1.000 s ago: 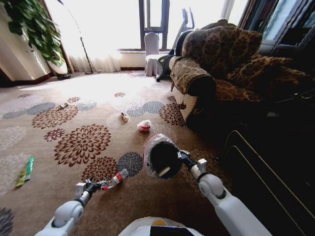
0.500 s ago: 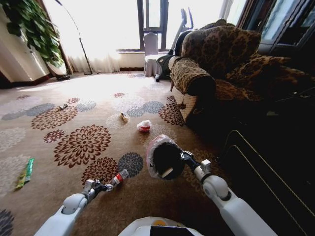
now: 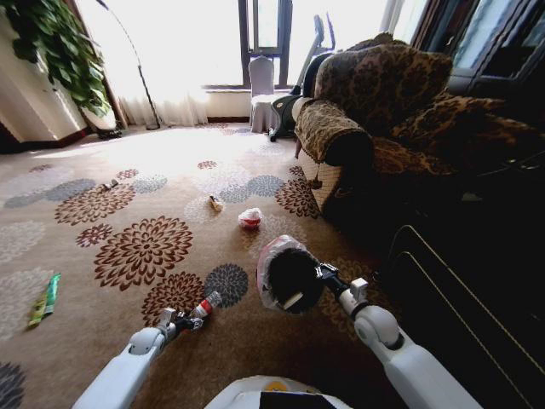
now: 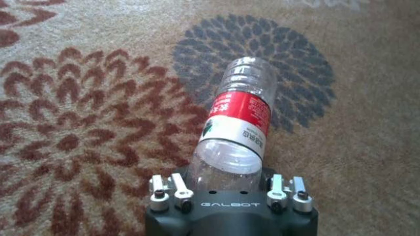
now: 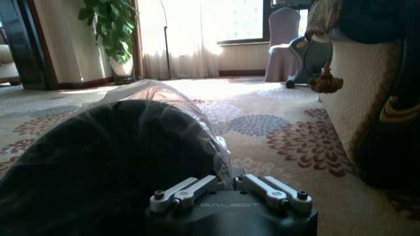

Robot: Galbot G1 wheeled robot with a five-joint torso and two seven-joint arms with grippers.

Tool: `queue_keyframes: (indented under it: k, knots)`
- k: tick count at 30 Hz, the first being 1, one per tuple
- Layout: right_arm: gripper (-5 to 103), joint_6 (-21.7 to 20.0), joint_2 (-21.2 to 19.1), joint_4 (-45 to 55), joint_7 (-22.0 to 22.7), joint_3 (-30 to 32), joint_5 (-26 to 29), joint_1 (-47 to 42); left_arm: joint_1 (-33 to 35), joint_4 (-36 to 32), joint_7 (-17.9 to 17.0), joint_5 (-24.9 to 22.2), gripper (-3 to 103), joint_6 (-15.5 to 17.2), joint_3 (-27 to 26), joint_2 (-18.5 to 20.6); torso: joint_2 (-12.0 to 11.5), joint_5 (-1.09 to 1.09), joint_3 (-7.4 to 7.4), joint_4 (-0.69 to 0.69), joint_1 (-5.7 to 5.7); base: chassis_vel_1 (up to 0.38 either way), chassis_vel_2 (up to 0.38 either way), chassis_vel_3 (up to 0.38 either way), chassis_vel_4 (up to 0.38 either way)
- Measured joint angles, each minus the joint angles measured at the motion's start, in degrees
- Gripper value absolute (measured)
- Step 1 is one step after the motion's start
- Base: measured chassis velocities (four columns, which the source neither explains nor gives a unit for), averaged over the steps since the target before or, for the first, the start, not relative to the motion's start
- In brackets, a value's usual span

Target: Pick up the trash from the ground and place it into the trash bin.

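Two grippers busy: left gripper (image 3: 189, 322), lower centre-left, closing on clear bottle (image 3: 205, 305), drawn nearer the body than a second ago; right gripper (image 3: 328, 277) pinching trash bin (image 3: 289, 277) rim, tipped mouth-forward, shifted slightly lower right, so drop-in looks close

Open carpet (image 3: 128, 170) lies ahead-left (armchair (image 3: 383, 119) blocks the right side).

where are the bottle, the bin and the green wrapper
bottle (image 4: 239, 123), left wrist view, on its red label
bin (image 3: 292, 279), head view, on its dark inside
green wrapper (image 3: 44, 299), head view, on its middle
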Motion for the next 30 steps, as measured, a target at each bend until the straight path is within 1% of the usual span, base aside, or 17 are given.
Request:
queue_keyframes:
  k: [3,5,8,10,11,12,14,15,16,17,19,20,21,23,24,27,30]
  knots:
    - [0,0.23,0.19,-0.38,0.00,0.54,0.02,-0.06,1.38,-1.94,0.25,-1.08,53,-0.18,-0.31,0.39,0.00,-0.08,0.00,-0.01,0.00,0.000,0.000,0.000,0.000]
    - [0,0.31,0.23,-0.52,0.00,0.56,0.04,-0.01,2.09,-3.06,0.25,-1.55,53,-0.25,-0.61,0.56,0.00,-0.09,0.00,-0.01,0.00,0.000,0.000,0.000,0.000]
    - [0,0.63,0.37,-1.07,0.00,0.48,0.05,0.51,5.71,-9.77,0.09,-6.61,43,-0.94,-2.37,1.42,0.00,-0.05,0.00,0.00,0.00,0.000,0.000,0.000,0.000]
    - [0,0.77,0.41,-1.13,0.00,0.38,0.05,0.74,6.28,-11.13,0.05,-8.02,43,-0.98,-2.70,1.49,0.00,-0.06,0.00,-0.01,0.00,0.000,0.000,0.000,0.000]
    - [0,1.56,0.69,-1.70,-0.01,-0.23,0.02,1.85,8.11,-16.38,-1.22,-13.78,37,-1.12,-3.88,1.49,0.00,-0.09,0.00,-0.02,0.00,0.000,0.000,0.000,0.000]
    - [0,2.26,0.89,-2.33,0.00,-0.77,-0.08,2.78,9.21,-20.05,-3.25,-18.11,37,-0.90,-4.54,1.42,0.00,-0.09,0.00,-0.02,0.00,0.000,0.000,0.000,0.000]
    - [0,4.16,1.09,-4.36,-0.02,-2.57,-0.93,5.70,12.14,-31.14,-10.70,-30.61,32,2.03,-6.18,1.08,0.00,-0.04,0.00,-0.01,0.00,0.000,0.000,0.000,0.000]
    - [0,4.16,1.09,-4.36,-0.02,-2.57,-0.93,5.70,12.14,-31.14,-10.70,-30.61,32,2.03,-6.18,1.08,0.00,-0.04,0.00,-0.01,0.00,0.000,0.000,0.000,0.000]
    - [0,5.06,1.22,-5.62,-0.01,-3.52,-1.55,7.28,13.27,-36.56,-14.26,-36.15,32,3.81,-6.95,0.78,0.00,-0.06,0.00,0.01,0.00,0.000,0.000,0.000,0.000]
    - [0,6.54,1.58,-7.92,0.02,-5.61,-2.37,10.31,14.81,-46.59,-21.60,-46.87,31,7.00,-8.48,-0.08,0.00,-0.03,0.00,-0.01,0.00,0.000,0.000,0.000,0.000]
    - [0,6.97,2.12,-9.19,0.00,-7.43,-2.38,12.70,15.83,-55.47,-29.72,-55.15,31,9.61,-9.67,-1.38,0.00,0.00,0.00,-0.01,0.00,0.000,0.000,0.000,0.000]
    - [0,6.97,2.12,-9.19,0.00,-7.43,-2.38,12.70,15.83,-55.47,-29.72,-55.15,31,9.61,-9.67,-1.38,0.00,0.00,0.00,-0.01,0.00,0.000,0.000,0.000,0.000]
    - [0,6.97,2.47,-9.62,-0.02,-8.24,-2.16,13.92,16.76,-60.78,-33.98,-59.52,31,10.64,-10.25,-2.04,0.00,-0.05,0.00,-0.01,0.01,0.000,0.000,0.000,0.000]
    - [0,7.07,2.88,-10.66,-0.03,-9.52,-1.84,16.20,20.23,-73.69,-43.54,-72.34,30,12.11,-12.43,-3.22,0.00,-0.03,-0.01,0.01,0.00,0.000,0.000,0.000,0.000]
    - [0,7.07,2.88,-10.66,-0.03,-9.52,-1.84,16.20,20.23,-73.69,-43.54,-72.34,30,12.11,-12.43,-3.22,0.00,-0.03,-0.01,0.01,0.00,0.000,0.000,0.000,0.000]
    - [0,7.05,3.26,-11.56,-0.02,-9.86,-1.85,17.24,24.56,-80.36,-51.97,-84.22,30,14.10,-14.33,-4.71,0.00,-0.03,-0.01,0.00,-0.01,0.000,0.000,0.000,0.000]
    - [0,7.04,3.66,-12.01,0.00,-9.87,-2.01,17.37,27.42,-80.93,-55.16,-88.01,30,14.80,-13.20,-6.62,0.00,-0.05,0.00,-0.02,-0.01,0.000,0.000,0.000,0.000]
